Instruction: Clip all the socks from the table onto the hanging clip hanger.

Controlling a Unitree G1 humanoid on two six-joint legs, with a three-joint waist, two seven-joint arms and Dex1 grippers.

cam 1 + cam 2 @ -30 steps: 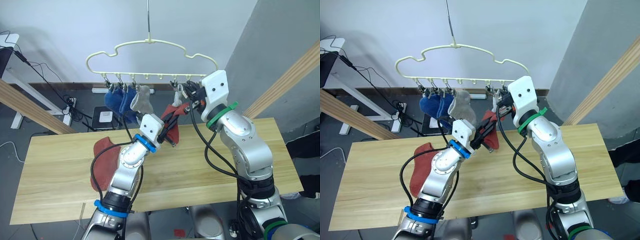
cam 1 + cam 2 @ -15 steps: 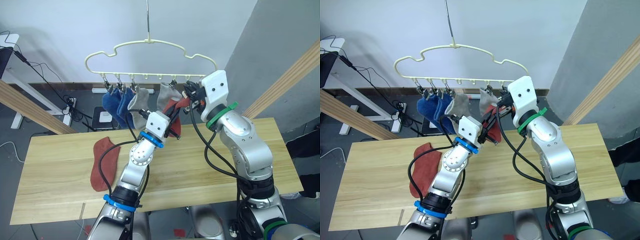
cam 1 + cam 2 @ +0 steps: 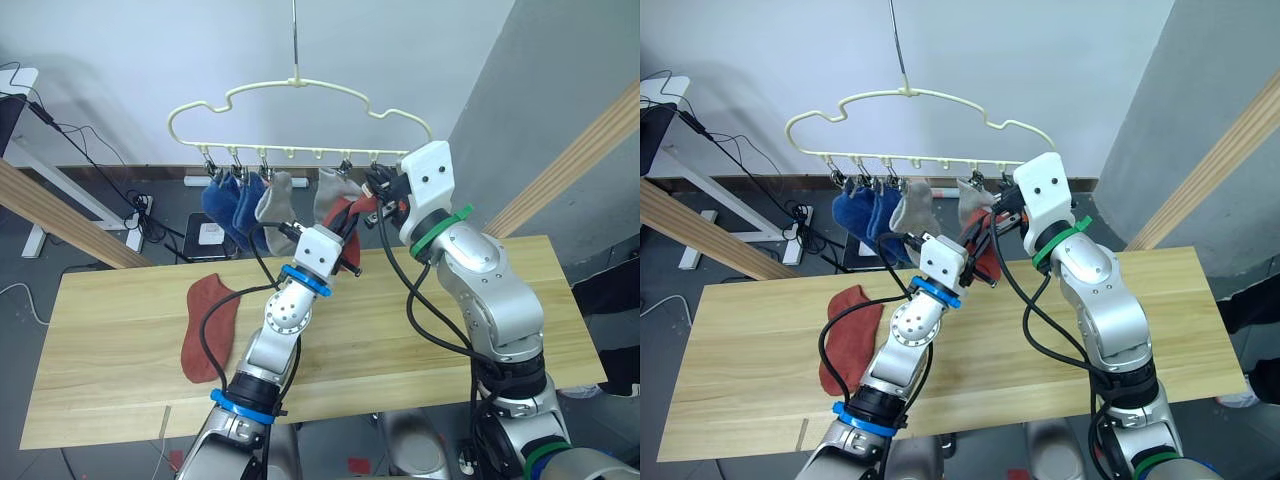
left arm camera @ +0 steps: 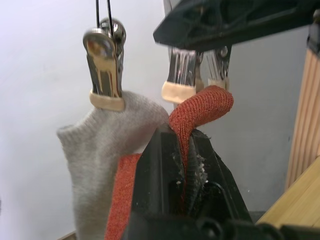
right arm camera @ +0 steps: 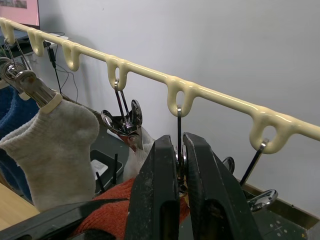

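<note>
Rust-red knit marks the sock in hand (image 4: pixel 197 107): our left gripper (image 4: pixel 185 150) is clamped on its cuff, whose folded edge rises just beneath a metal clip (image 4: pixel 182 80) of the cream clip hanger (image 3: pixel 300 85). Our right gripper (image 5: pixel 180 160) has its fingers closed on that clip's handles, apparently pinching it open. We judge the step to be seating the fifth sock — two blue socks (image 3: pixel 232 205) and two grey socks (image 3: pixel 275 200) already hang, and one rust-red sock (image 3: pixel 205 325) lies flat on the wooden table (image 3: pixel 120 400). The next move calls for lifting the cuff between the clip's pads, then easing off the handles. Room is tight: a grey sock (image 4: pixel 95 150) hangs just beside the cuff and neighbouring clips crowd the bar — open space lies below, over the table.
</note>
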